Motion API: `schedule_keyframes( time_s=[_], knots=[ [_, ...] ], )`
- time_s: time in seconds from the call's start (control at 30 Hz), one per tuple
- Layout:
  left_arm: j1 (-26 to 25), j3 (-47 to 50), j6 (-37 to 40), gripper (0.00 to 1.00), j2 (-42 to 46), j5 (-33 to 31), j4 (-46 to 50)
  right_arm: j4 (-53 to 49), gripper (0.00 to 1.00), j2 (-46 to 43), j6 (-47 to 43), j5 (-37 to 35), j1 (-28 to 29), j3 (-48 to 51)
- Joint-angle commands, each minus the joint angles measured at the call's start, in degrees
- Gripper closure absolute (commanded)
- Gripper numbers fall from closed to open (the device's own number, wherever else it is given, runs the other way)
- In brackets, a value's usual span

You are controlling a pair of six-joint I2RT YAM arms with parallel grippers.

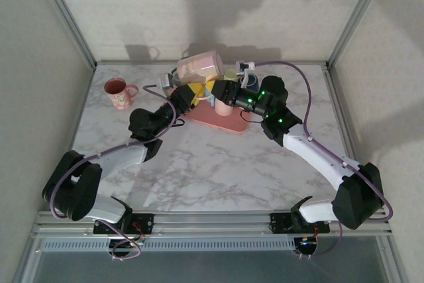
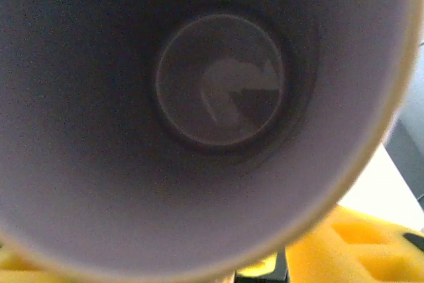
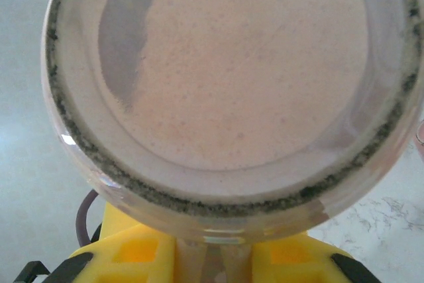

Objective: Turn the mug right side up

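A pale pink mug [image 1: 199, 65] hangs on its side above the back of the table, held up between both arms. Its handle [image 3: 212, 266] runs down between the yellow fingers of my right gripper [image 1: 224, 91], which is shut on it. The right wrist view faces the mug's base [image 3: 232, 64] from close up. The left wrist view looks straight into the mug's mouth, down to its inner bottom [image 2: 222, 91]. My left gripper [image 1: 191, 91] sits just under the rim. One yellow finger [image 2: 358, 246] shows at the lower right. The rim hides how its jaws stand.
A pink tray [image 1: 218, 122] lies on the marble table [image 1: 212, 170] right below the two grippers. A second, red-patterned mug [image 1: 118, 92] stands upright at the back left. A dark blue object [image 1: 252, 81] sits behind the right wrist. Metal frame posts stand at the back corners.
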State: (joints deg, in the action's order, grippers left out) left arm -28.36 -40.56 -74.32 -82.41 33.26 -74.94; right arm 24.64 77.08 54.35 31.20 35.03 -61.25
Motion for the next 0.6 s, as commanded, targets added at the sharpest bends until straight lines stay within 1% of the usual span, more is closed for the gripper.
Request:
schedule_keyframes(
  time_s=[0.0, 0.2, 0.3, 0.37, 0.4, 0.43, 0.5, 0.53, 0.57],
  knots=[
    [-0.7, -2.7, -1.2, 0.56, -1.4, 0.9, -4.6, 8.6, 1.0, -1.4, -1.1, 0.4, 0.0, -0.6],
    [-1.0, -2.6, -1.2, 0.82, -2.0, 0.5, -4.4, 5.1, 1.0, -1.6, -4.1, -0.8, 0.0, -1.0],
    [-1.1, -2.5, -0.5, 1.0, -1.9, 0.9, -3.7, 2.6, 1.0, -1.3, -5.4, -1.1, 0.0, -1.8],
    [-1.1, -2.6, -0.1, 1.0, -1.5, 0.9, -2.5, 1.7, 1.0, -1.2, -5.6, -1.4, 0.0, -2.0],
    [-1.0, -2.7, 0.2, 1.0, -1.4, 0.9, -2.5, 1.3, 0.97, -1.2, -5.9, -1.8, -0.1, -1.9],
    [-1.1, -2.8, 0.4, 1.0, -1.1, 0.9, -2.3, 1.1, 0.91, -1.3, -6.0, -2.1, -0.1, -1.9],
    [-1.0, -3.0, 1.4, 1.0, -0.5, 0.5, -1.0, 0.6, 0.74, -1.6, -6.5, -2.7, -0.1, -1.6],
    [-1.0, -3.2, 2.1, 1.0, 0.0, 0.3, -0.3, 0.1, 0.62, -1.9, -6.8, -3.3, -0.1, -1.3],
    [-1.0, -3.3, 2.8, 1.0, 0.5, 0.1, 0.3, -0.5, 0.52, -2.1, -6.9, -3.9, -0.2, -1.2]
  ],
)
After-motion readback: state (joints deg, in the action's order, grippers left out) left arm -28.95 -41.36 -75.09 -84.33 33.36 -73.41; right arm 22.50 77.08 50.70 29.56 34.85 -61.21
